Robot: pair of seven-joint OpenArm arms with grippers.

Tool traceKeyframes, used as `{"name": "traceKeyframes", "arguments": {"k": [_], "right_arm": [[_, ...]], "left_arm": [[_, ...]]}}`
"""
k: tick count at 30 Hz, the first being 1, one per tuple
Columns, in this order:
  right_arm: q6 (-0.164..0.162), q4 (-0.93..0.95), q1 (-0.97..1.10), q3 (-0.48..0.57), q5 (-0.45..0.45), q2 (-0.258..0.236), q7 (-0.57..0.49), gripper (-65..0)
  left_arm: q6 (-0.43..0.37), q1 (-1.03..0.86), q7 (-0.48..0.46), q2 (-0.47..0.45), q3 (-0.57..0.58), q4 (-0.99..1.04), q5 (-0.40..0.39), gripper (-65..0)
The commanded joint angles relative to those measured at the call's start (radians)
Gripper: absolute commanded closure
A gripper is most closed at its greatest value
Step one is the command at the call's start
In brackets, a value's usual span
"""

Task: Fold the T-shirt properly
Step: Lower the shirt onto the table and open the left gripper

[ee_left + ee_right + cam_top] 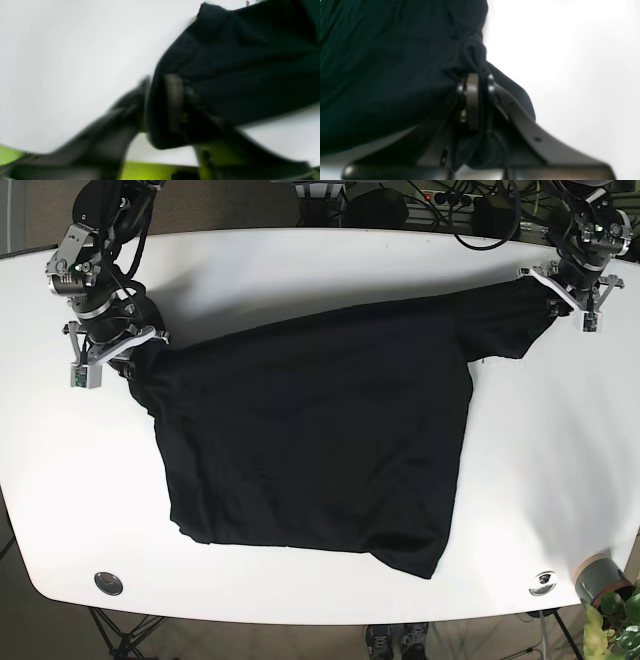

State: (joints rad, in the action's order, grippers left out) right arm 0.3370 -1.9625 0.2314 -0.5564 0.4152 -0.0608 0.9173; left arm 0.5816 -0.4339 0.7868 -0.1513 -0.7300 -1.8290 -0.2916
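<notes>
Right gripper (118, 348): clamped on T-shirt (320, 430) corner, far left of table (330, 265).
Left gripper (565, 288): opening at opposite corner, far right.
Held edge: stretched taut between grippers, running left-right along far side.
Shirt body: spread mid-table, hanging toward near edge.
Nearer arm: neither; each was at its own end.

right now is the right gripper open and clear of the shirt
No, in the right wrist view the right gripper is shut on a bunched fold of the black T-shirt, with cloth pinched between its fingers.
</notes>
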Motion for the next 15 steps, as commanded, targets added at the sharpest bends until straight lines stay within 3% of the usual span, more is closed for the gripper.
{"name": "traceKeyframes", "arguments": {"k": [1,4,15], "right_arm": [[-0.002,-0.019,-0.011,-0.004,0.007,-0.009,-0.033,-2.5],[-0.002,-0.019,-0.013,0.006,0.007,-0.009,-0.033,-2.5],[-0.002,-0.021,-0.034,0.043,0.007,0.003,-0.033,-2.5]], "left_arm": [[0.005,-0.003,-0.016,-0.034,0.039,-0.016,-0.008,-25.8],[0.005,-0.003,-0.016,-0.046,0.072,-0.019,-0.008,-37.1],[0.005,0.122,-0.016,-0.047,0.103,0.004,-0.008,-37.8]]}}
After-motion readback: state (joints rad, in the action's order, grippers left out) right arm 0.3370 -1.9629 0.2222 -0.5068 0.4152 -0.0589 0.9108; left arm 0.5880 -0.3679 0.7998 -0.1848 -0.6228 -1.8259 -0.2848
